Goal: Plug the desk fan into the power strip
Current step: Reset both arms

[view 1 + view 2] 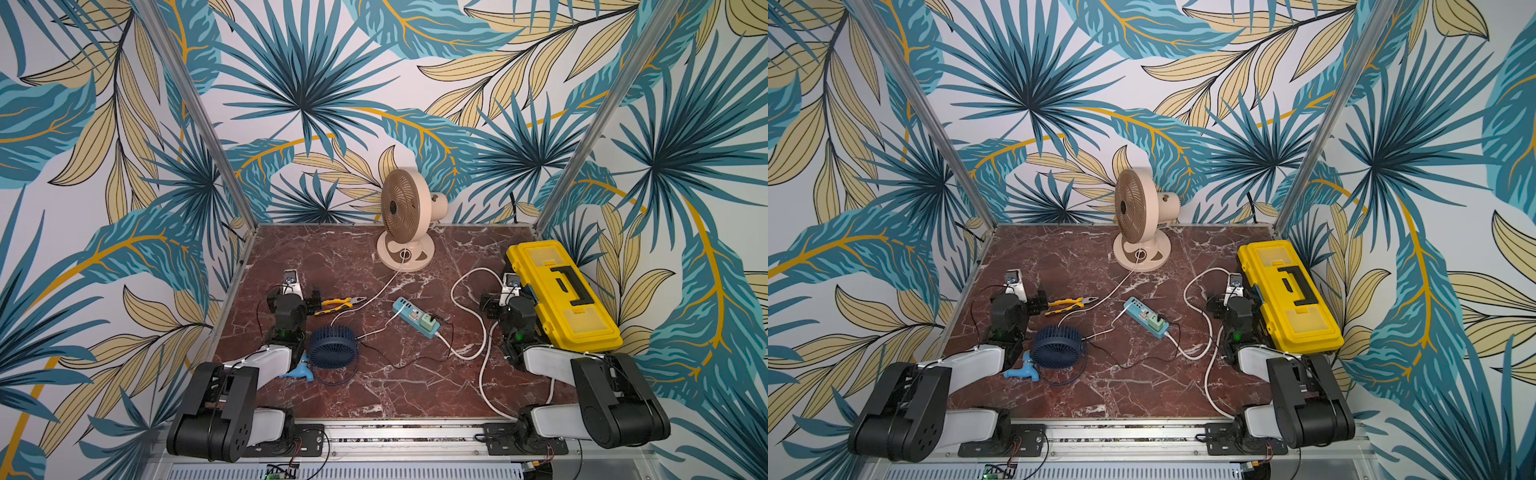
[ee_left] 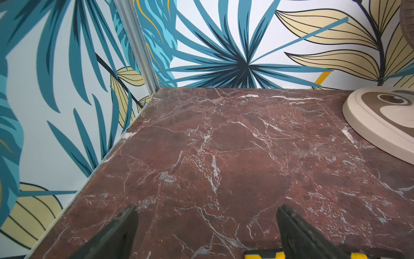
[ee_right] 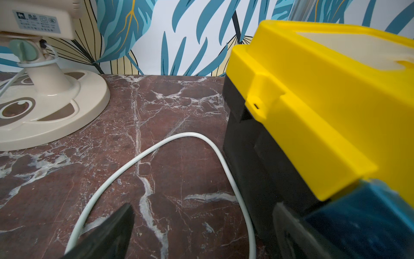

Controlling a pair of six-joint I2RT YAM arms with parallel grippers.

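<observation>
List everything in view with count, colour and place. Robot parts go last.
desk fan: one, beige with brown grille, upright at back centre of the table
small fan: one, navy, front left by the left arm
power strip: one, light blue, mid-table
green plug: one, green, in the power strip
thick cord: one, white, looping from the strip toward the right arm
pliers: one pair, yellow-and-black handles, left of the strip
toolbox: one, yellow lid on black base, right edge
tap-shaped piece: one, light blue, beside the small fan
table: one, red-brown marble
left end effector: one, black, open over bare table
right end effector: one, black, open beside the toolbox
</observation>
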